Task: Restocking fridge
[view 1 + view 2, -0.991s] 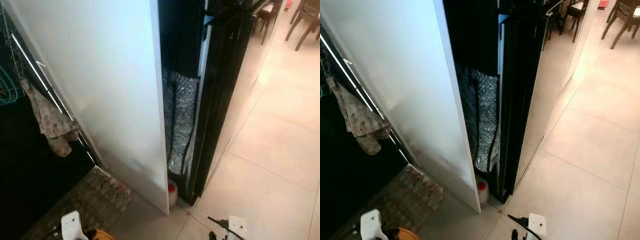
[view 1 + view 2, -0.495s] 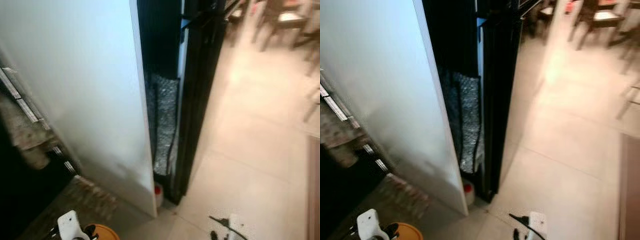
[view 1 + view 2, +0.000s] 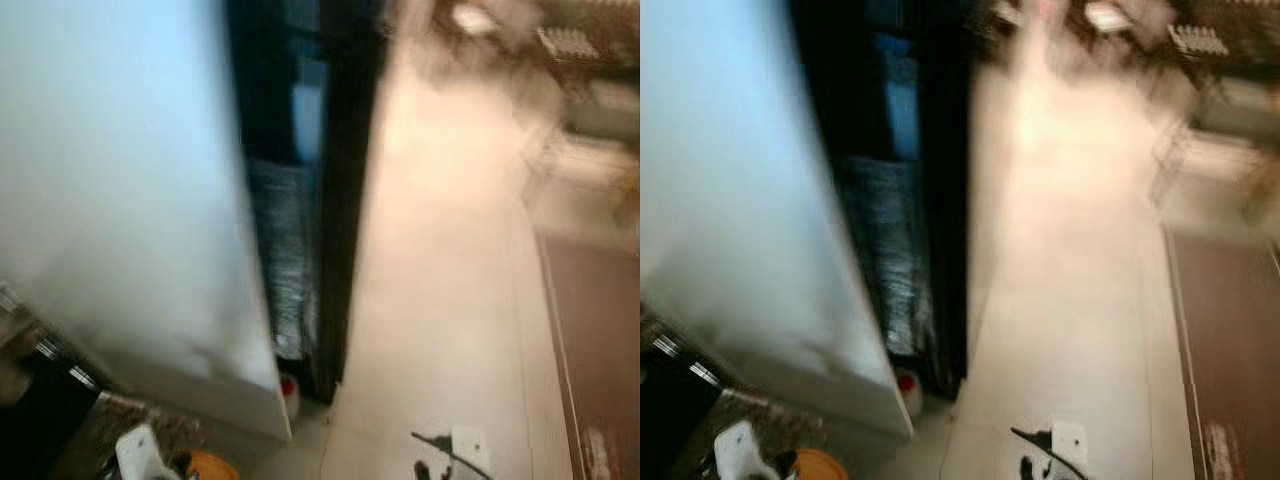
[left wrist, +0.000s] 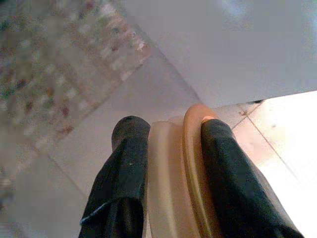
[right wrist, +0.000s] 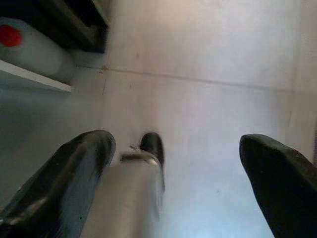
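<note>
Fridge (image 3: 340, 200) side-on, view blurred. Left gripper (image 4: 168, 144) fingers clamped on orange-lidded container (image 4: 173, 173); right gripper (image 5: 173, 163) fingers apart, empty. Better to steady up and face the door first.

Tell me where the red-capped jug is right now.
The red-capped jug stands on the floor at the foot of the white panel, wedged between it and the black fridge door.
</note>
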`<state>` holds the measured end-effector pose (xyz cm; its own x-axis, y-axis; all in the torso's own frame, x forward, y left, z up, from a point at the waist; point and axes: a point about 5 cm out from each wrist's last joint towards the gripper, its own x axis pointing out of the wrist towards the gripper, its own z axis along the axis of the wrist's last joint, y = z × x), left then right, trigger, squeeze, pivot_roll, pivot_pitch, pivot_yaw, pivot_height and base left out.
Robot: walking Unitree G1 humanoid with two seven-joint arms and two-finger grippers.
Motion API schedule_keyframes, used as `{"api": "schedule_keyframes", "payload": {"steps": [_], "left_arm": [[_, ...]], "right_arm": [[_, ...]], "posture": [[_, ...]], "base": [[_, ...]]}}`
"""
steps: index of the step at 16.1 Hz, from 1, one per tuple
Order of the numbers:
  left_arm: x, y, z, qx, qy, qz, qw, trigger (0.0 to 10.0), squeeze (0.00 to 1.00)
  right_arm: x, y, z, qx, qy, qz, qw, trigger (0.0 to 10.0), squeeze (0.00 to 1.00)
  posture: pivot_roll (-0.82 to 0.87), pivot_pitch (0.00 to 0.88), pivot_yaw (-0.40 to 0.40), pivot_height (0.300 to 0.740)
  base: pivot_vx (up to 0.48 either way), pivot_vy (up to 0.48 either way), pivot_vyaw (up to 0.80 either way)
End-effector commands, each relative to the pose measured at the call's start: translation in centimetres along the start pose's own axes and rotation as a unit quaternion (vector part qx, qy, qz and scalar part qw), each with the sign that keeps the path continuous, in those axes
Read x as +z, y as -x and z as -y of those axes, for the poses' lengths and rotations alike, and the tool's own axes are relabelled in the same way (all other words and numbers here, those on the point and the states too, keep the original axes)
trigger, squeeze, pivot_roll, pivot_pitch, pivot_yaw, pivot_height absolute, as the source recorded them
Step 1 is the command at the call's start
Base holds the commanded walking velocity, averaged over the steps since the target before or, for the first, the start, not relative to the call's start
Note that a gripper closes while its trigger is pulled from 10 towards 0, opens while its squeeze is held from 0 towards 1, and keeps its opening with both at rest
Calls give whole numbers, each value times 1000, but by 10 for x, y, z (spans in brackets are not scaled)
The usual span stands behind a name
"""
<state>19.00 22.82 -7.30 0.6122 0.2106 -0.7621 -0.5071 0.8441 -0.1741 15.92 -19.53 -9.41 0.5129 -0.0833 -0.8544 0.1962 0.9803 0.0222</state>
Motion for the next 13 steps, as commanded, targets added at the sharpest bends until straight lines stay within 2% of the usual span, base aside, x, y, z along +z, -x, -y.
{"api": "schedule_keyframes", "payload": {"steps": [1, 6, 7, 11, 13], "left_arm": [[-3, 1, -5, 7, 0, -2, 1000, 10000, 0], [-8, 2, -7, -1, -18, -18, 1000, 10000, 0], [-8, 2, -7, -7, -41, -22, 999, 10000, 0], [-10, 3, -8, -10, -52, -27, 998, 10000, 0], [-12, 3, -7, -13, -60, -32, 998, 10000, 0]], "right_arm": [[2, 0, -1, -3, -3, 7, 1000, 10000, 0], [1, 0, -2, -3, -6, 9, 1000, 10000, 0], [0, 0, -2, -3, 0, 7, 1000, 10000, 0], [-2, 0, -3, -3, -7, 5, 1000, 10000, 0], [-3, 0, -3, -3, -6, 0, 1000, 10000, 0]], "posture": [[-90, 0, 54, 740], [-90, 0, 68, 740], [-92, 0, 72, 740], [-104, 0, 78, 740], [-107, 0, 80, 740]], "base": [[0, 0, 0], [0, 0, 0], [0, 300, 0], [0, 342, 0], [0, 308, -622]]}}
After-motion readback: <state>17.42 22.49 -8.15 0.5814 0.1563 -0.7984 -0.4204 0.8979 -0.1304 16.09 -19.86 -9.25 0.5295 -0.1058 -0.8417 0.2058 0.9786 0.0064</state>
